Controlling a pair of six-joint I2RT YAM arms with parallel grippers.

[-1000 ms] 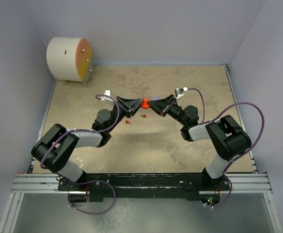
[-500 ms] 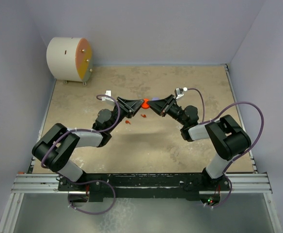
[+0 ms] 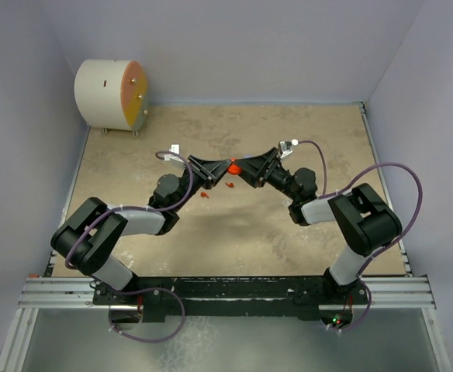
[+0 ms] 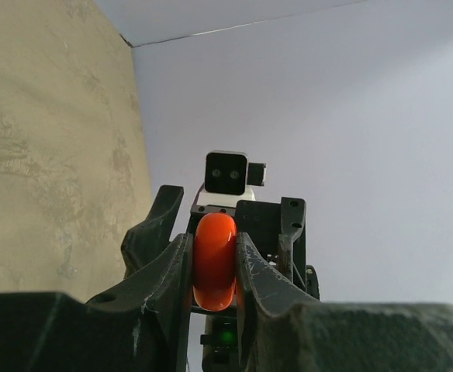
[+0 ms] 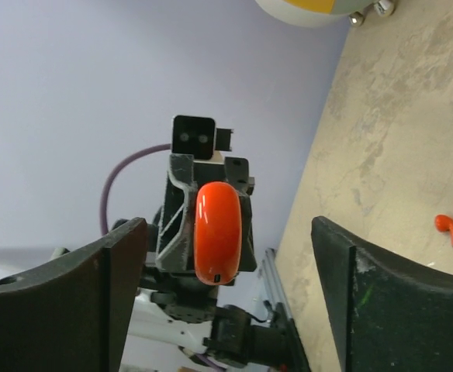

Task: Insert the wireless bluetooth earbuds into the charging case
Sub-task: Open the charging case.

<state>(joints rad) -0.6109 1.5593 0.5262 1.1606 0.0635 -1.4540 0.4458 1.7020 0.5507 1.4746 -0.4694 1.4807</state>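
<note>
The red charging case (image 4: 215,267) sits edge-on between the two fingers (image 4: 172,271) of the left gripper (image 4: 212,242), which are closed tight against its flat sides and hold it up off the table (image 3: 288,132). Facing it, the right gripper (image 5: 226,232) is spread wide. Its dark fingers (image 5: 118,279) stand far to either side in the right wrist view, with the case (image 5: 217,232) showing in the gap between them. Whether the case is actually inside that gap or just beyond the tips cannot be told.

From above, the left gripper (image 3: 219,166) and right gripper (image 3: 246,167) meet tip to tip over the middle of the table, the case (image 3: 232,164) a small red spot between them. Two red earbuds lie loose on the table below: one (image 3: 229,185) just beside the case towards the near edge, the other (image 3: 204,196) a little further left, near the left arm's wrist. A white drum (image 3: 106,94) with a tan end face rests in the far left corner.
</note>
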